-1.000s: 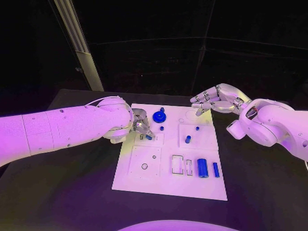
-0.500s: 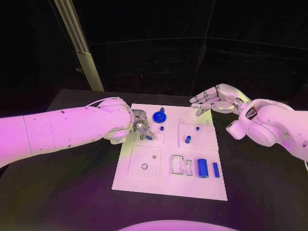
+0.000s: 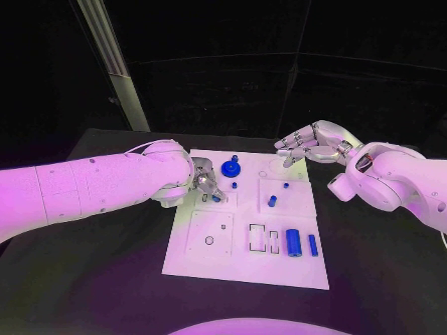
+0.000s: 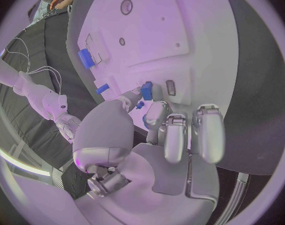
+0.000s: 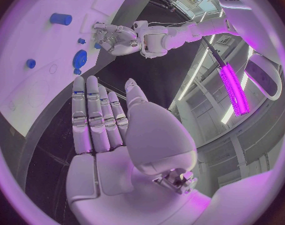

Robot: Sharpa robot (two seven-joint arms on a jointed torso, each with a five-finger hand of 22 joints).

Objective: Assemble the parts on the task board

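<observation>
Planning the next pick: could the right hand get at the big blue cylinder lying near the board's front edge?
Probably yes. The right hand hovers open over the white task board's far corner, holding nothing, and the big blue cylinder lies uncovered on its side of the board.

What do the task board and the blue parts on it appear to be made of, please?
Task board: likely matte plastic, flat white, cut recesses, no glare. Large blue cylinder: probably smooth plastic, even colour, faint sheen. Blue gear-like disc: the same look, likely plastic.
</observation>
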